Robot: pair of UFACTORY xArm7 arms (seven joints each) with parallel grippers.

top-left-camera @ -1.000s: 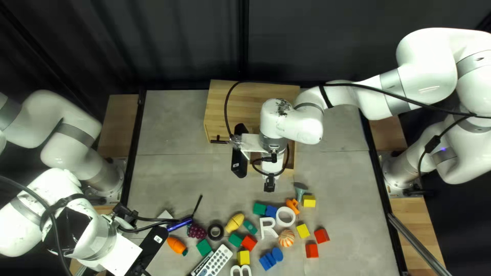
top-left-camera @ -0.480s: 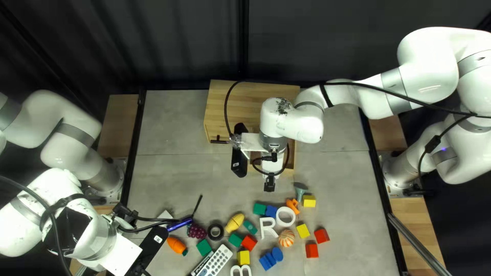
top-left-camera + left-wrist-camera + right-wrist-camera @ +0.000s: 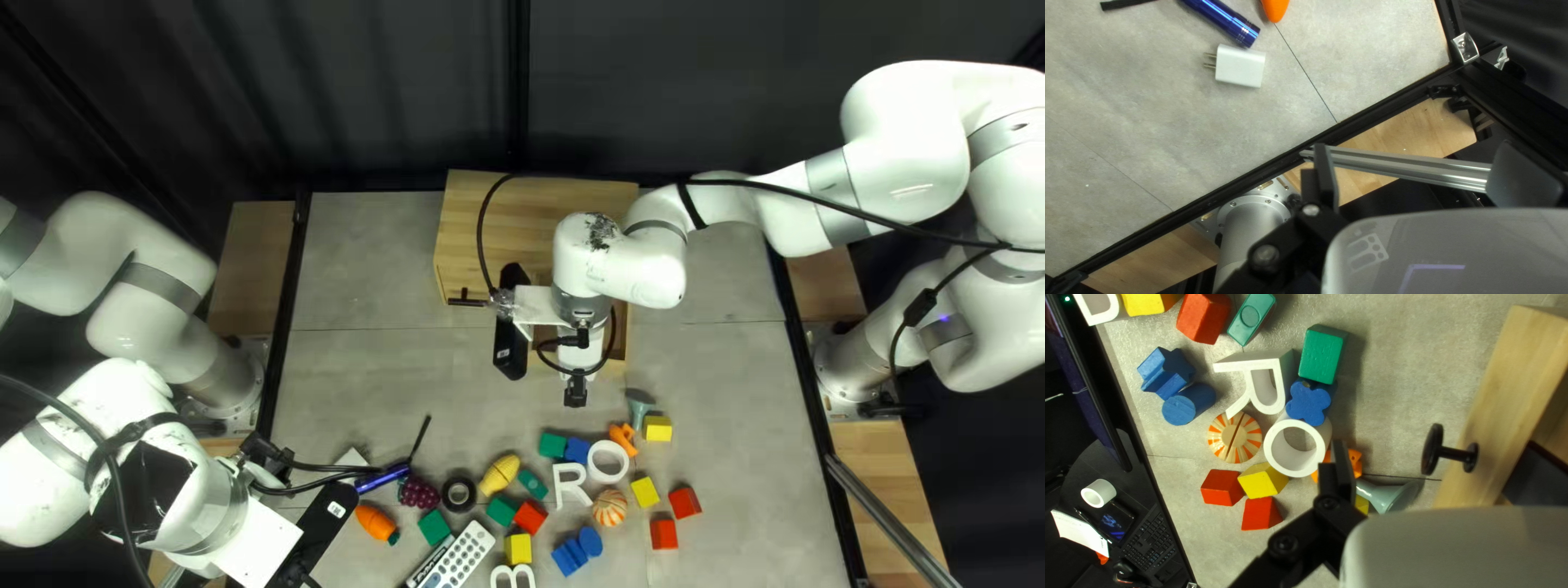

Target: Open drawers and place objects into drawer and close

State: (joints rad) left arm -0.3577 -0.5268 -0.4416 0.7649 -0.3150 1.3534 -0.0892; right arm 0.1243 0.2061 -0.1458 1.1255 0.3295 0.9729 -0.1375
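Observation:
The wooden drawer box [image 3: 531, 216] stands at the back middle of the table. Its right drawer [image 3: 1502, 412] is pulled out, dark inside, and its black knob [image 3: 1447, 451] is beside my right gripper [image 3: 575, 396]. That gripper hangs open and empty just in front of the drawer, above the toy pile; one of its fingers [image 3: 1341, 467] shows. Under it lie a white O [image 3: 1294, 447], a white R [image 3: 1257, 381] and a teal funnel [image 3: 1386, 494]. My left gripper [image 3: 1412, 175] is open and empty over the table's near left corner.
Coloured blocks, a striped ball [image 3: 609, 506], a carrot [image 3: 375, 523], grapes [image 3: 418, 492], a tape roll [image 3: 459, 492] and a remote [image 3: 453, 559] crowd the near middle. A white charger [image 3: 1239, 65] and blue flashlight [image 3: 1220, 18] lie near the left arm. The box's left knob [image 3: 465, 300] sticks out.
My right arm has shifted only a trifle. Nothing on the table has moved, and both grippers stay open.

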